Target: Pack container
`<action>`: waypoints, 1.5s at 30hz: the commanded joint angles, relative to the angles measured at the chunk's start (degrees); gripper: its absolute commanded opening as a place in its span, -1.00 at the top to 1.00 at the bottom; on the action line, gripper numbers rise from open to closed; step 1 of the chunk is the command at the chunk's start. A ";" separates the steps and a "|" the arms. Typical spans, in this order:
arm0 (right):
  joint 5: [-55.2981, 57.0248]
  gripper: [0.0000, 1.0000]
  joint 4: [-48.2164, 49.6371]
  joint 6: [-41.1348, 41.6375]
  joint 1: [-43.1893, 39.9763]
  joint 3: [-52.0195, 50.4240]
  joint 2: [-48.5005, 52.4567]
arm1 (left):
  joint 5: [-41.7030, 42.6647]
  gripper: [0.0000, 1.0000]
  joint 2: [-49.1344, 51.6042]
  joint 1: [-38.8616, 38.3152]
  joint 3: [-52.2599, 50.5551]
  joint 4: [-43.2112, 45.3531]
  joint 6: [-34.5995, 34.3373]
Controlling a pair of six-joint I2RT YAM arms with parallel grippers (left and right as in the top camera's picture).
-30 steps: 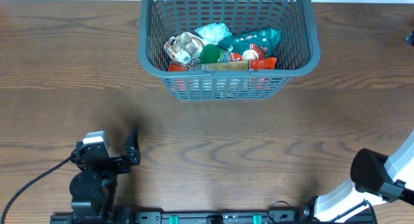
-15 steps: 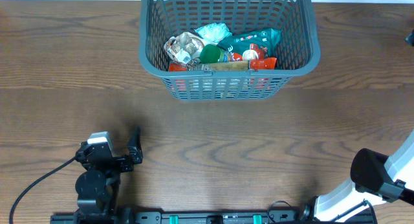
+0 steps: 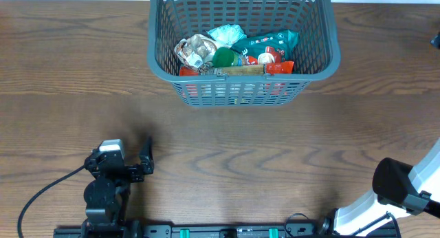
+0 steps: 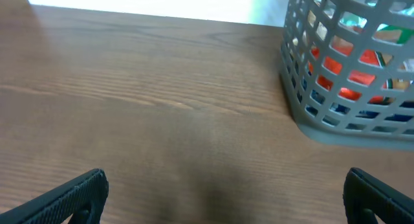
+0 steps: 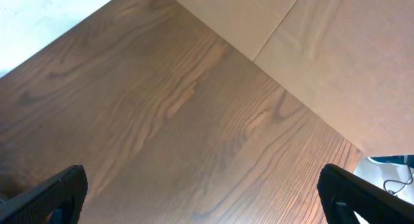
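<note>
The container [image 3: 244,76], a large dark grey lattice basket, stands at the back centre of the wooden table. Several snack packets [image 3: 234,53] in red, green and teal lie inside it. In the left wrist view its rounded corner [image 4: 349,130] is at the upper right, and red packets [image 4: 352,62] show through the slots. My left gripper [image 3: 124,155] hovers low near the front left, well short of the basket. It is open [image 4: 223,198] over bare wood. My right gripper [image 5: 207,198] is open over bare table, and only its arm [image 3: 405,190] shows at the front right.
A black cable [image 3: 41,197] trails from the left arm to the front edge. A mounting rail [image 3: 227,231] runs along the table's front. In the right wrist view the table ends at a diagonal edge, with a beige surface [image 5: 336,43] beyond.
The left gripper has drifted a little to the right. The right arm, the basket and the packets have not moved.
</note>
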 commanded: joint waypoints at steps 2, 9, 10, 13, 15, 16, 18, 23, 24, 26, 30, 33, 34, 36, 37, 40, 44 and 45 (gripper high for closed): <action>0.22 -0.99 -0.11 0.59 -0.85 -0.15 -0.42 | 1.03 -0.97 -0.50 0.35 -0.22 -0.11 3.61; 0.22 -0.99 -0.09 0.59 -0.85 -0.15 -0.42 | 1.03 -0.97 -0.50 0.35 -0.24 -0.15 6.27; 0.22 -0.98 -0.09 0.59 -0.85 -0.15 -0.42 | 1.01 -0.97 -0.50 0.35 -0.24 -0.15 6.38; 0.22 -0.99 -0.09 0.59 -0.85 -0.15 -0.42 | 0.98 -0.97 -0.50 0.35 -0.24 -0.17 6.34; 0.22 -0.98 -0.09 0.59 -0.85 -0.15 -0.42 | 0.98 -0.97 -0.50 0.35 -0.24 -0.37 6.34; 0.22 -0.98 -0.09 0.59 -0.85 -0.15 -0.42 | 0.98 -0.97 -0.50 0.35 -0.24 -0.37 6.34; 0.22 -0.99 -0.09 0.59 -0.85 -0.15 -0.42 | 0.98 -0.97 -0.42 0.35 -0.24 -0.37 6.34; 0.22 -0.98 -0.11 0.59 -0.85 -0.15 -0.42 | 0.98 -0.97 -0.39 0.35 -0.24 -0.37 6.34; 0.22 -0.99 -0.11 0.59 -0.85 -0.15 -0.42 | 0.98 -0.97 -0.39 0.35 -0.24 -0.39 6.34; 0.22 -0.99 -0.11 0.59 -0.85 -0.15 -0.42 | 0.98 -0.97 -0.39 0.35 -0.24 -0.37 6.34; 0.22 -0.99 -0.09 0.59 -0.85 -0.15 -0.42 | 0.98 -0.97 -0.39 0.35 -0.24 -0.37 6.34; 0.22 -0.98 -0.11 0.59 -0.85 -0.15 -0.42 | 0.98 -0.97 -0.39 0.35 -0.24 -0.39 6.34; 0.22 -0.98 -0.11 0.59 -0.85 -0.15 -0.42 | 0.98 -0.97 -0.39 0.35 -0.24 -0.37 6.34; 0.22 -0.98 -0.11 0.59 -0.85 -0.15 -0.42 | 0.98 -0.97 -0.39 0.35 -0.24 -0.37 6.34; 0.22 -0.98 -0.11 0.59 -0.85 -0.15 -0.42 | 0.98 -0.97 -0.39 0.35 -0.24 -0.37 6.34; 0.22 -0.98 -0.11 0.59 -0.85 -0.15 -0.42 | 0.98 -0.97 -0.39 0.35 -0.24 -0.37 6.34; 0.22 -0.98 -0.11 0.59 -0.85 -0.15 -0.42 | 0.98 -0.97 -0.39 0.35 -0.24 -0.37 6.34; 0.22 -0.99 -0.11 0.59 -0.85 -0.15 -0.42 | 0.98 -0.97 -0.39 0.35 -0.22 -0.37 6.34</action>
